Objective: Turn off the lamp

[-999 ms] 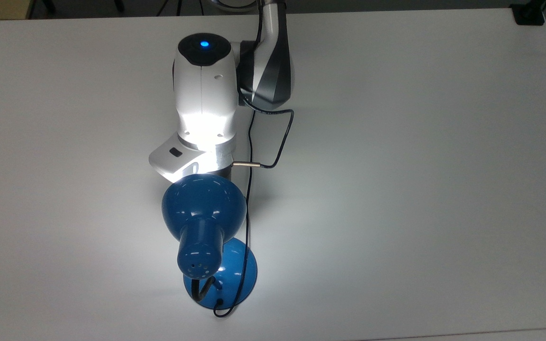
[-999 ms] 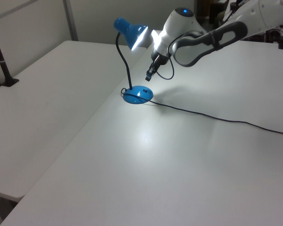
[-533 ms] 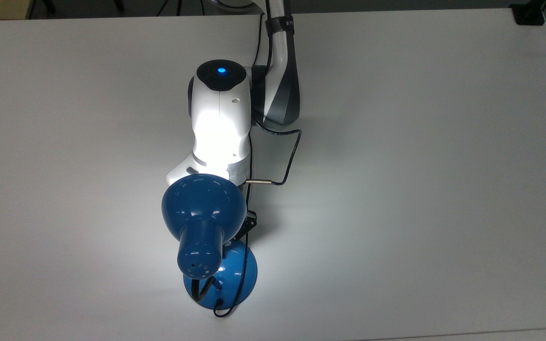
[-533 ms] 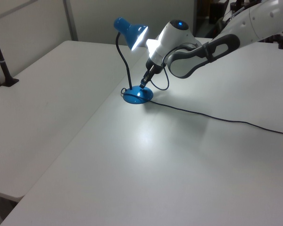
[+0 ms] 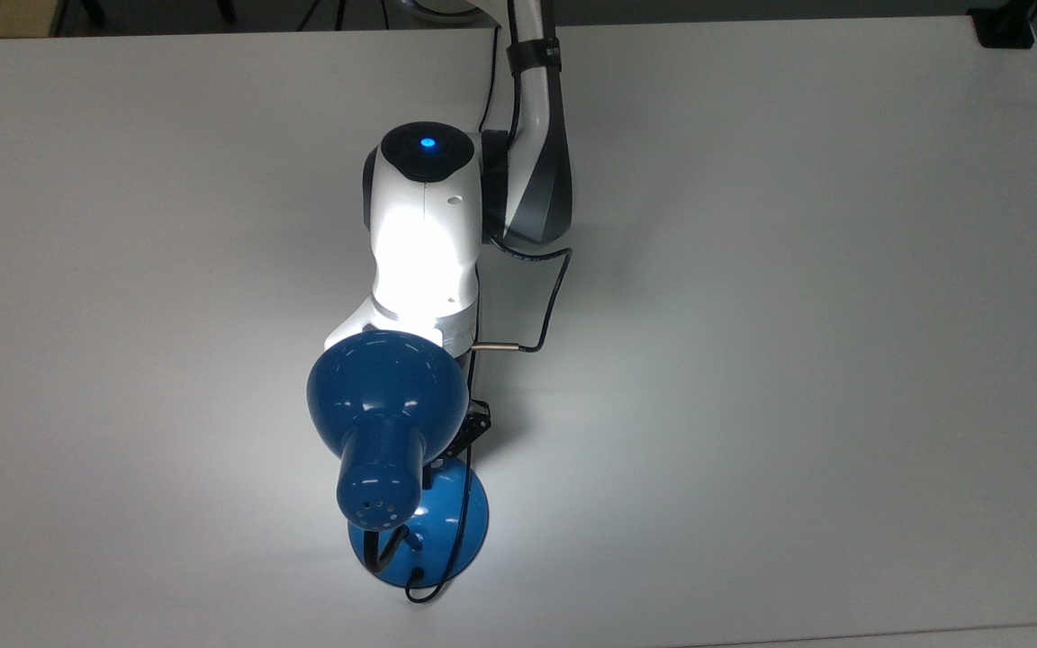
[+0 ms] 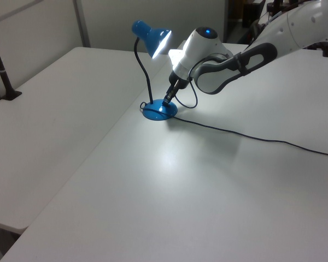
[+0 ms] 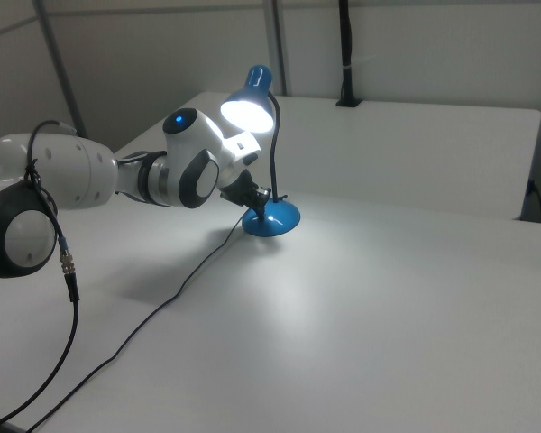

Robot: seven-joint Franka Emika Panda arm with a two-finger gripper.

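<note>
a wide matte white table (image 5: 798, 360) was seen under soft indoor light, with pale wall panels behind it in the left view and the right view, and a second white table surface (image 6: 49, 98) joined alongside in the left view. a bright pool of light was cast on the tabletop around the glossy blue metal desk lamp with a bell-shaped shade, black flexible neck and round blue base (image 5: 386, 405) (image 6: 151, 38) (image 7: 252, 101), which was placed toward 6 o'clock of the table's middle in the top view; its bulb was lit.

the white and grey robot arm (image 5: 428, 225) (image 6: 246, 52) (image 7: 90, 180) was stretched in from 12 o'clock in the top view and bent downward under the shade. the black two-finger gripper (image 6: 167, 101) (image 7: 256, 200) was lowered onto the round base, its tip touching or just above the blue disc at the base's 12 o'clock edge in the top view. the fingers were closed.

a thin black cord (image 6: 251, 136) (image 7: 162, 302) was trailed from the base across the table. a black clamp post (image 6: 3, 76) was fixed at the far table edge, at 9 o'clock in the left view.
</note>
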